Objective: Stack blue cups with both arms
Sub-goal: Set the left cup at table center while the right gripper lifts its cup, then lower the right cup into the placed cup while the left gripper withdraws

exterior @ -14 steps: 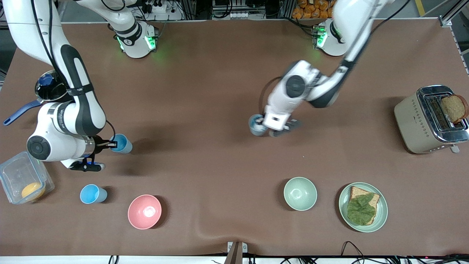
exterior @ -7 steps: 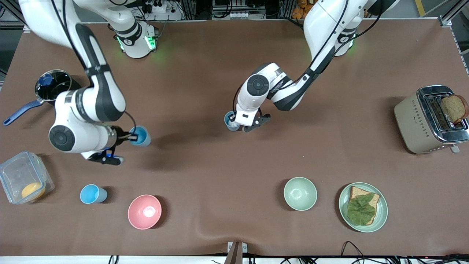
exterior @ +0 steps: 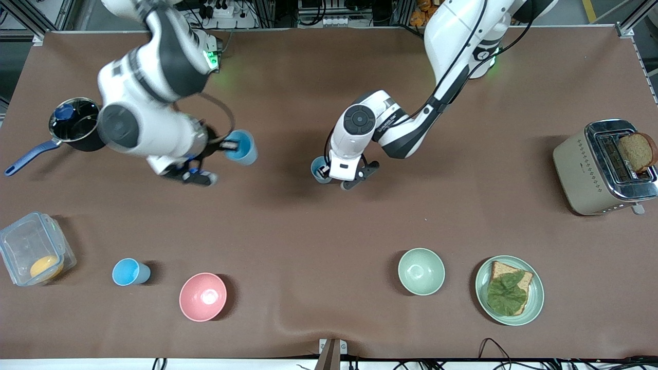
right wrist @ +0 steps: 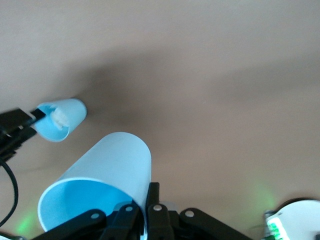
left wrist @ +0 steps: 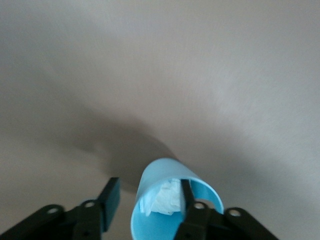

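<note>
My right gripper (exterior: 226, 147) is shut on the wall of a bright sky-blue cup (exterior: 244, 147) and holds it tilted in the air over the table. In the right wrist view the fingers (right wrist: 152, 200) pinch this cup's rim (right wrist: 100, 175). A paler blue cup (exterior: 317, 169) with crumpled white stuff inside stands near the table's middle. My left gripper (exterior: 329, 173) is at it and open. One finger (left wrist: 187, 192) is inside the cup (left wrist: 165, 220), the other outside and apart from the wall. This cup also shows in the right wrist view (right wrist: 62, 120). A third blue cup (exterior: 131, 271) stands near the front camera.
A pot with a blue handle (exterior: 77, 121) and a clear box (exterior: 33, 254) are at the right arm's end. A pink bowl (exterior: 203, 296), a green bowl (exterior: 421, 271) and a plate with bread and lettuce (exterior: 534, 295) lie near the camera. A toaster (exterior: 581, 174) stands at the left arm's end.
My right arm has carried the sky-blue cup up and toward the table's middle, closer to the paler cup. My left arm moved the paler cup toward the right arm's end, then nearly stopped.
</note>
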`<state>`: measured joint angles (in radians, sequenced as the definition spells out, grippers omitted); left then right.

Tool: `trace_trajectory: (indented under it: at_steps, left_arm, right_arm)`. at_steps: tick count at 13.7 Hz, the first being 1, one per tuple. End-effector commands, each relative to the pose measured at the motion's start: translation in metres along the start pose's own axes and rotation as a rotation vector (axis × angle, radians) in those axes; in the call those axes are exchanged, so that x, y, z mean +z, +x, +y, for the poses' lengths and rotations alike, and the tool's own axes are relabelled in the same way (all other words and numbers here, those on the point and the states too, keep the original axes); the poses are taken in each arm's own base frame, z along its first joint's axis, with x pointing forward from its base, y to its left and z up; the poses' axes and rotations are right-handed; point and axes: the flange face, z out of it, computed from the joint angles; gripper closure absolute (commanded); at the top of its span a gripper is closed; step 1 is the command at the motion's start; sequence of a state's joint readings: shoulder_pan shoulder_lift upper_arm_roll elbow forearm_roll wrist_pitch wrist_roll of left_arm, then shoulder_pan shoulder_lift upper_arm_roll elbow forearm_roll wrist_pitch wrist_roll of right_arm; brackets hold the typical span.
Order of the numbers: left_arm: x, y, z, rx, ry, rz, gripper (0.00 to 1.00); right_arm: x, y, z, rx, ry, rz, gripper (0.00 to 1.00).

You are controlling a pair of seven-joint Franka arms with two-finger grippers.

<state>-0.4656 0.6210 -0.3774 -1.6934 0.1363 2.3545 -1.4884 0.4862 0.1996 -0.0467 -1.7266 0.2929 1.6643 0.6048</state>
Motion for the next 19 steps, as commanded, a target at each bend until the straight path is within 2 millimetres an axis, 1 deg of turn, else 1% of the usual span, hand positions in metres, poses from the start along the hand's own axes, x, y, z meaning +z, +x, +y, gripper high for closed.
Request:
trace_trajectory:
  at_steps: [1,2,3,4,5,6,7,8,9,10,11,12,13,15,16,17,18,19]
  left_arm:
    - [-0.115,0.016,-0.012,-0.008,0.007,0.144,0.0]
    - [-0.148,0.035,-0.021,-0.028,0.0,0.174,0.0]
    - [-0.18,0.061,-0.032,-0.008,-0.007,0.21,0.0]
    - [-0.213,0.09,-0.05,0.05,0.008,0.241,0.0]
    - [-0.237,0.111,-0.067,0.099,0.042,0.249,0.0]
    - [-0.262,0.127,-0.087,0.164,0.082,0.258,0.0]
    - [-0.287,0.146,-0.108,0.229,0.109,0.263,0.0]
    - [-0.305,0.165,-0.13,0.314,0.142,0.247,0.0]
    - [-0.324,0.188,-0.154,0.382,0.153,0.223,0.0]
    - [-0.343,0.207,-0.177,0.439,0.133,0.199,0.0]
    - [-0.351,0.221,-0.192,0.491,0.135,0.186,0.0]
    - [-0.353,0.236,-0.209,0.511,0.157,0.157,0.0]
    - [-0.362,0.245,-0.22,0.522,0.168,0.139,0.0]
    - [-0.391,0.268,-0.247,0.491,0.179,0.123,0.0]
    - [-0.398,0.275,-0.255,0.507,0.178,0.127,0.0]
    - [-0.406,0.281,-0.261,0.521,0.174,0.136,0.0]
    - [-0.409,0.285,-0.267,0.518,0.177,0.13,0.0]
    - [-0.411,0.284,-0.269,0.512,0.167,0.123,0.0]
  right_arm:
    - [0.012,-0.025,-0.031,0.03,-0.011,0.014,1.0]
    - [0.017,-0.031,-0.041,0.04,-0.015,0.022,1.0]
    - [0.021,-0.032,-0.046,0.052,-0.012,0.03,1.0]
    - [0.025,-0.031,-0.052,0.053,0.004,0.039,1.0]
    - [0.033,-0.032,-0.062,0.064,0.014,0.054,1.0]
    - [0.044,-0.031,-0.073,0.074,0.02,0.068,1.0]
    - [0.061,-0.033,-0.09,0.061,0.025,0.086,1.0]
    - [0.079,-0.033,-0.104,0.045,0.029,0.104,1.0]
    - [0.096,-0.03,-0.115,0.036,0.031,0.117,1.0]
    - [0.107,-0.027,-0.121,0.032,0.033,0.126,1.0]
    - [0.118,-0.026,-0.127,0.026,0.028,0.127,1.0]
    - [0.132,-0.028,-0.132,0.017,0.011,0.121,1.0]
    - [0.141,-0.03,-0.139,0.006,0.004,0.119,1.0]
    - [0.155,-0.023,-0.147,0.006,0.012,0.132,1.0]
    - [0.165,-0.025,-0.152,-0.001,0.003,0.129,1.0]
    - [0.167,-0.025,-0.155,-0.006,0.003,0.13,1.0]
    - [0.172,-0.024,-0.156,-0.004,-0.002,0.126,1.0]
    - [0.172,-0.022,-0.159,-0.004,0.002,0.13,1.0]
